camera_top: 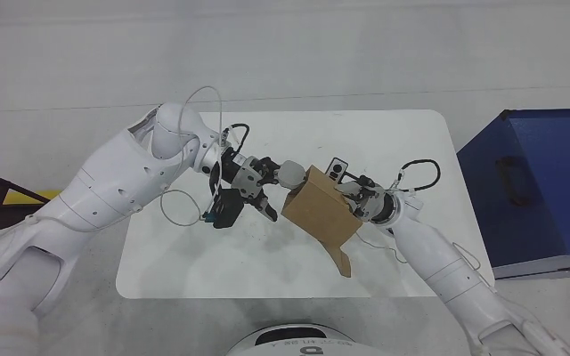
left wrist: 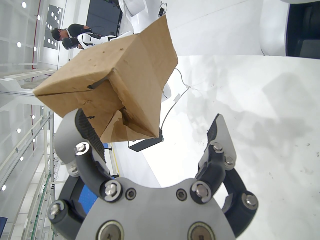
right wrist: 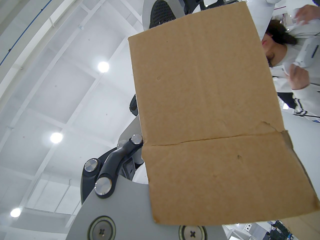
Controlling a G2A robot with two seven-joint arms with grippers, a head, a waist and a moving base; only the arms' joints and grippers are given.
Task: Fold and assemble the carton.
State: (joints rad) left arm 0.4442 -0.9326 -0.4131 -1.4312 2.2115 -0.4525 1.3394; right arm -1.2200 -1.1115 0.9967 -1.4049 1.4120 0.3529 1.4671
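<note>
1. Top view: the white table (camera_top: 178,258) is seen under both arms.
2. The carton (camera_top: 321,209) is carried tilted over the table's middle, btwn the two grippers, and appears lifted off the surface. One end is part-closed. At the other end a long flap (camera_top: 343,261) is left hanging toward the robot.
3. The left gripper (left wrist: 148,123) is spread wide w/ nothing gripped. One ribbed pad (left wrist: 87,131) is laid against the part-closed end; the other pad (left wrist: 217,136) stands well apart in free air.
4. The right gripper (camera_top: 359,198) is set at the carton's opposite side. Its fingers are mostly hidden by the panel, but a closed grip on the carton is judged, as no other support is seen.
5. Step in hand (judged): the end flaps are to be pressed flat. A small inner flap (left wrist: 116,126) is seen buckled, w/ a gap beside it.
6. To do it well:
   - The pad should be pressed square on the flap near its crease, not at the corner.
   - The push should be sent along the carton's length, against a firm right-side grip, so the carton isn't twisted loose.
</note>
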